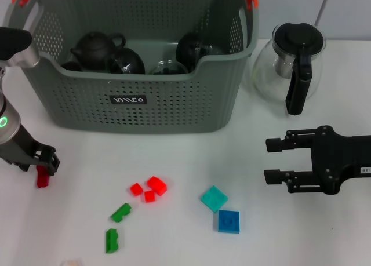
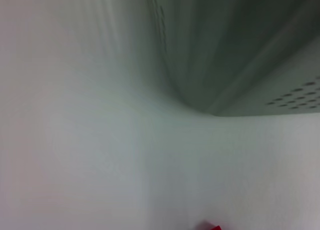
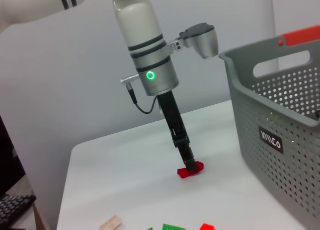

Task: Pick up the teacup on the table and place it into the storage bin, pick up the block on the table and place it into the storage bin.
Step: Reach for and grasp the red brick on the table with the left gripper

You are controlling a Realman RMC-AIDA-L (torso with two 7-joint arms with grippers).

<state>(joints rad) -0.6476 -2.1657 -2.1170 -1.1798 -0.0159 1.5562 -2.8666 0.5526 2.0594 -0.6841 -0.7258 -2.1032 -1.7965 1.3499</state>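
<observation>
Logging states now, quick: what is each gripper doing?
Left gripper: down on a red block, grip cannot be told.
Right gripper: open, empty.

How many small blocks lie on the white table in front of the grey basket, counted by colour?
Red plastic blocks: 4
Green plastic blocks: 2
Turquoise flat square block: 1
Blue studded square block: 1
Pale beige block: 1
Total: 9
</observation>
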